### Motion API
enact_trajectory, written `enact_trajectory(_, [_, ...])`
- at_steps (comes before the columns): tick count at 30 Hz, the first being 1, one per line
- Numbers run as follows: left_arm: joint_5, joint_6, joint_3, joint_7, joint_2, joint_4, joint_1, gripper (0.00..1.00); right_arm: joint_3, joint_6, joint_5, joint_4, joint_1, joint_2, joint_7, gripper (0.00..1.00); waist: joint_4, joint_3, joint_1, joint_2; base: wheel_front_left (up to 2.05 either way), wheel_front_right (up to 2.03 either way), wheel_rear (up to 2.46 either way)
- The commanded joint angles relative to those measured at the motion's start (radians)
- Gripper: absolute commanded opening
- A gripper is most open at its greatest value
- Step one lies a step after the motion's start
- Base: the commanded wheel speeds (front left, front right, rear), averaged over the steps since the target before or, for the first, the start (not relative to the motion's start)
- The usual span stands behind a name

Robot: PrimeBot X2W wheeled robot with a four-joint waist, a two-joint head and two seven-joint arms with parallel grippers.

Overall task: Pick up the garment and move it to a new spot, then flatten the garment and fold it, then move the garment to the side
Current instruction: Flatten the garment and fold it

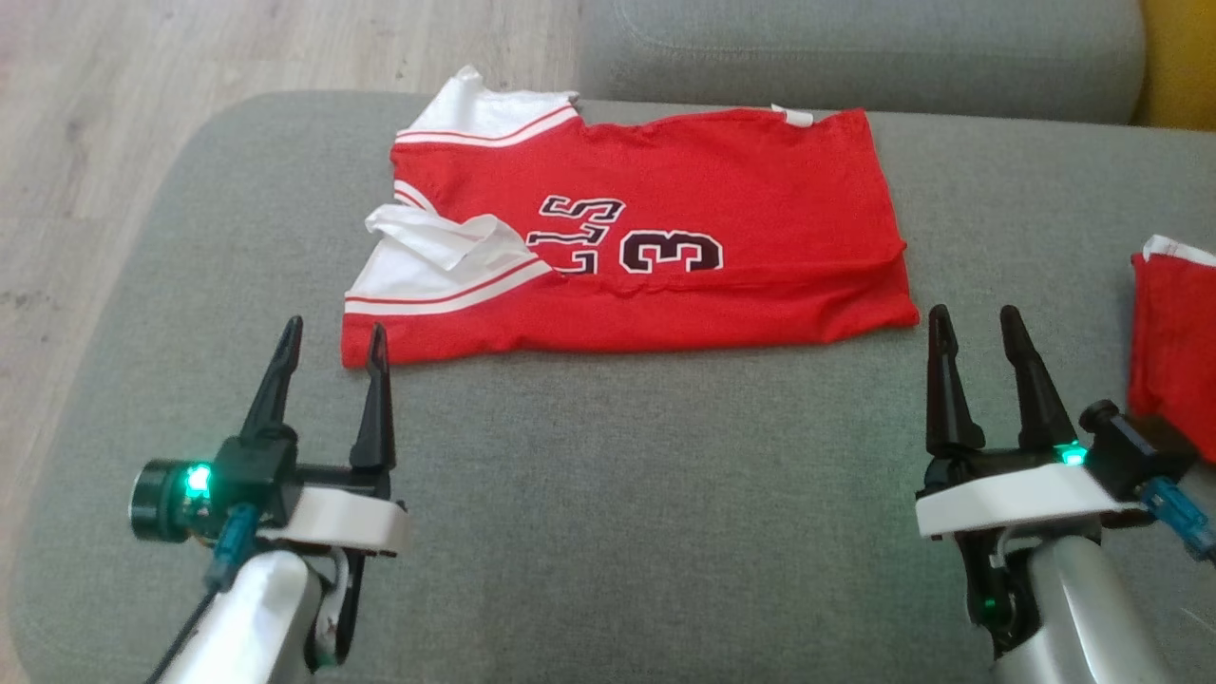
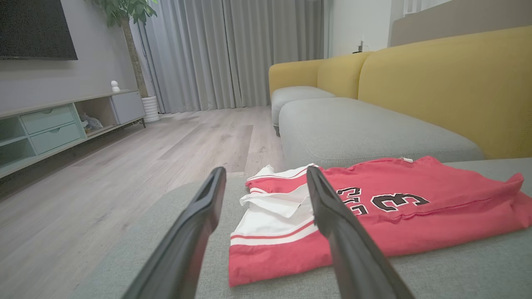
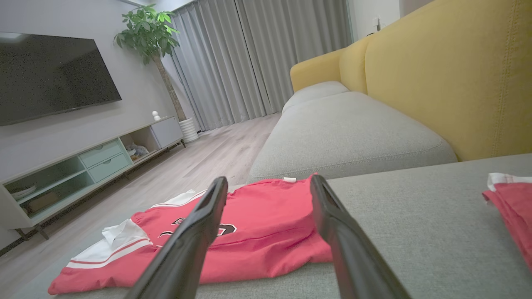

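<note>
A living room with a pale wooden floor (image 1: 142, 114), grey curtains (image 2: 232, 50) and a grey-cushioned sofa with a yellow backrest (image 2: 449, 83): on the broad grey seat cushion (image 1: 608, 494) in the foreground lies the garment (image 1: 760, 190), a red jersey folded into a rough rectangle, toward the cushion's far side and a little left of its middle. Its white sleeve and red-striped trim are bunched at the left end. Black-and-white lettering and a numeral 3 show on top near the centre, and a small white tag (image 1: 796, 116) pokes out at the far edge. The left gripper (image 1: 336, 328) hangs at the garment's near-left corner, its two dark fingers spread wide with nothing between them. Its inner fingertip overlaps that corner in the head view, but it is above the cloth and does not touch it. The right gripper (image 1: 974, 312) stands just right of the near-right corner, apart from the cloth, its fingers likewise wide apart and empty. Farther right on the cushion lies a second red garment (image 1: 1173, 332) with a white edge. Beyond the jersey sits a neighbouring grey cushion (image 1: 855, 47). Across the floor to the left, a wall-mounted television (image 3: 50, 74) hangs above a low cabinet (image 2: 54, 124), with a potted plant (image 3: 149, 33) by the curtains.
</note>
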Motion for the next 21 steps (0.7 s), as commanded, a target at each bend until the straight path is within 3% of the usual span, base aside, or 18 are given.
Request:
enact_trajectory(1, [0.013,-0.007,0.059,-0.005,0.015,-0.027,-0.042,1.0,0.03,0.007,0.007,-0.04,-0.027,0.004,-0.006,1.0,-0.006,0.01,0.0,-0.0001,0.0,0.0,0.0])
enact_trajectory(6, [0.034,-0.057,0.085,-0.005,0.016,0.042,-0.073,1.0,0.045,0.007,0.01,-0.046,-0.051,0.004,-0.006,1.0,-0.027,0.05,0.0,-0.0001,0.0,0.0,0.0])
enact_trajectory(13, [0.017,-0.135,0.069,0.081,0.043,0.287,-0.21,1.0,0.063,0.007,0.007,-0.055,-0.089,0.004,-0.006,1.0,-0.064,0.147,0.0,-0.0001,0.0,0.0,0.0])
enact_trajectory(21, [0.012,-0.166,0.068,0.144,0.06,0.541,-0.376,1.0,0.07,0.007,0.002,-0.072,-0.13,0.004,-0.006,1.0,-0.094,0.243,0.0,-0.0001,0.0,0.0,0.0])
